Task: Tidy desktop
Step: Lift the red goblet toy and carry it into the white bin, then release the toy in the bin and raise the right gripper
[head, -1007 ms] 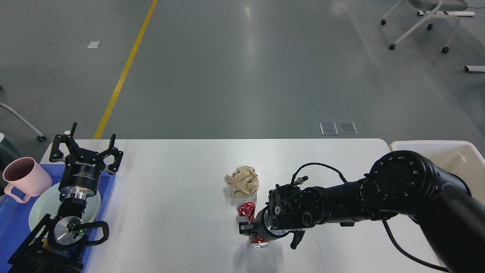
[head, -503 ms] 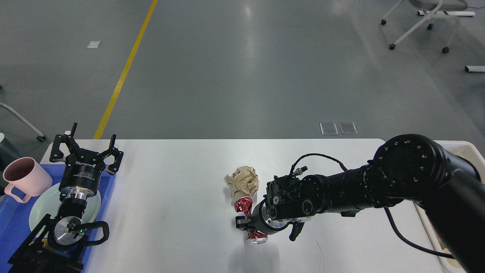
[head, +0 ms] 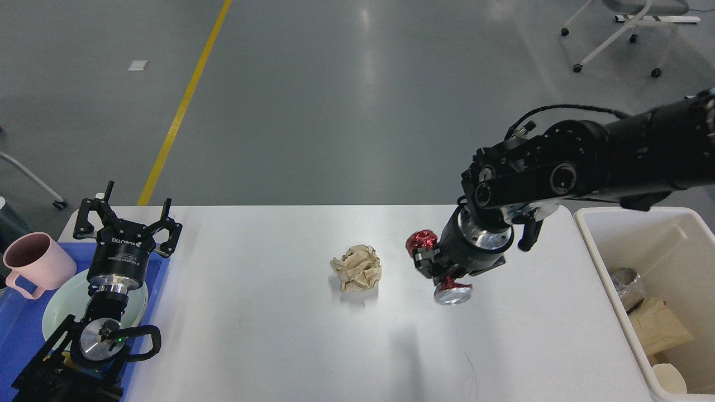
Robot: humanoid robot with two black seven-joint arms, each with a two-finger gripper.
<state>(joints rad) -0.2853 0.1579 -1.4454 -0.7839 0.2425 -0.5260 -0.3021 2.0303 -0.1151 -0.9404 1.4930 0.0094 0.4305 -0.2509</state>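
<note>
- The white tabletop [head: 268, 335] fills the lower middle of your head view, with its far edge running against the grey floor [head: 346, 100].
- Your right pincer [head: 433, 268] hangs above the right part of the tabletop, clenched on a crushed red can [head: 441, 279]; one red end sticks out by the fingers' upper left, and the silver end points down and to the right.
- The can appears clear of the surface, though you cannot tell the gap for certain.
- A crumpled ball of brown paper [head: 357, 268] lies on the tabletop, left of the can and apart from it.
- Your left pincer [head: 127, 215] stands with its fingers spread wide, gripping nothing, over the tabletop's left edge.
- A blue tray [head: 22, 329] sits at the left, carrying a pale green plate [head: 58, 304] and a pink mug [head: 36, 265].
- A cream bin [head: 665, 240] stands just off the right end of the tabletop, with brown paper and other scraps inside.
</note>
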